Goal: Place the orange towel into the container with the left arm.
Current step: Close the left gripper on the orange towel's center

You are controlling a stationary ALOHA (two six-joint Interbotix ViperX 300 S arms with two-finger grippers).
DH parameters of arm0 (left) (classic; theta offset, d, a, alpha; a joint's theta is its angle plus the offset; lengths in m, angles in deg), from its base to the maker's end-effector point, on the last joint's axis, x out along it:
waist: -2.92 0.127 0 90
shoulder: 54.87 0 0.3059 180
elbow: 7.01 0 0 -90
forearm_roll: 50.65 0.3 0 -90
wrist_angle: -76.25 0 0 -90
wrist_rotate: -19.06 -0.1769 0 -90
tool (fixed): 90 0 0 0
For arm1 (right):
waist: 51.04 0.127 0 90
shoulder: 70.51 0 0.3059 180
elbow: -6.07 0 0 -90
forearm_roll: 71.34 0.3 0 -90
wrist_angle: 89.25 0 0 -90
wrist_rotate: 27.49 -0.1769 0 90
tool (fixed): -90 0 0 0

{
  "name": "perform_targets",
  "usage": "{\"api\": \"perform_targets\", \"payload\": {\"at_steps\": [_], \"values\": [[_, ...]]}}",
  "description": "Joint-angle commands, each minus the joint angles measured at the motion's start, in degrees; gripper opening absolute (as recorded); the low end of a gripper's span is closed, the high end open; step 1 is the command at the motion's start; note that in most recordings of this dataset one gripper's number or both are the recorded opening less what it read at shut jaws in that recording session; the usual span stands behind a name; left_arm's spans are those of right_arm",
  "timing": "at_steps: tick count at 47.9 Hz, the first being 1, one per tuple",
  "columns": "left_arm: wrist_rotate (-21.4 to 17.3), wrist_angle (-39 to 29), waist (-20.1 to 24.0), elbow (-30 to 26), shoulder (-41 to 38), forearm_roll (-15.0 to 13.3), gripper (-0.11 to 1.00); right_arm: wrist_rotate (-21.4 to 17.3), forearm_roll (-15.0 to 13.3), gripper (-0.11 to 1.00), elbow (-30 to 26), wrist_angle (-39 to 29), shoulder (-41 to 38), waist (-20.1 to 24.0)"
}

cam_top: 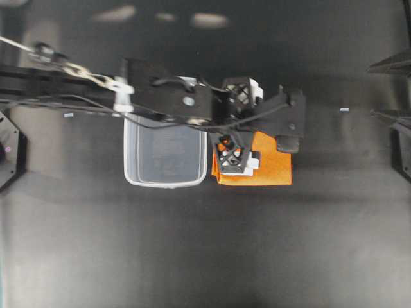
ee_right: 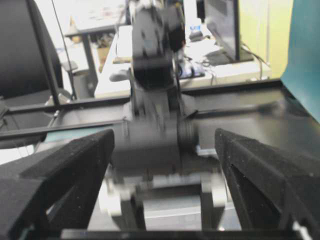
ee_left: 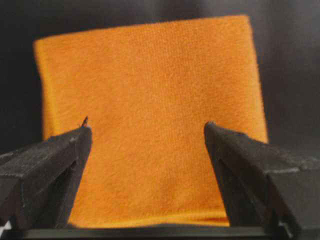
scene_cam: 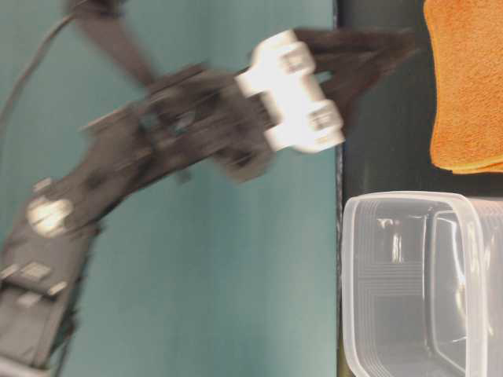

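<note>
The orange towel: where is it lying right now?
In the overhead view the orange towel lies flat on the dark table, right of centre, beside the container's right end, under the open left gripper.

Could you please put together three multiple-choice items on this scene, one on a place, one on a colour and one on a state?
1. Where does the orange towel lie relative to the container in the overhead view?
A. Inside it
B. Beside it, on its right
C. Under it

2. What colour is the table?
A. White
B. Black
C. Green

3. How is the left gripper set?
A. Open above the towel
B. Shut on the towel
C. Shut on the container

Answers:
1. B, since the towel lies flat on the table next to the tub's right wall.
2. B, since the surface around both things is dark black.
3. A, since the left wrist view shows both fingers spread with the towel lying flat and ungripped between them.
</note>
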Motion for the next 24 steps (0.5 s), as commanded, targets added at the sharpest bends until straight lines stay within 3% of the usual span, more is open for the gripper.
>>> {"api": "perform_targets", "payload": {"at_steps": [1,24], "values": [[-0.09,-0.44,0.09,-2.29,-2.20,0.18,0.87,-0.18,0.18,0.78,-0.44,0.18,-0.18,-0.09],[-0.18,-2.90,-0.70,-2.37,-8.17,0.18,0.83,-0.18,0.18,0.78,-0.09,0.18,-0.53,-0.18]]}}
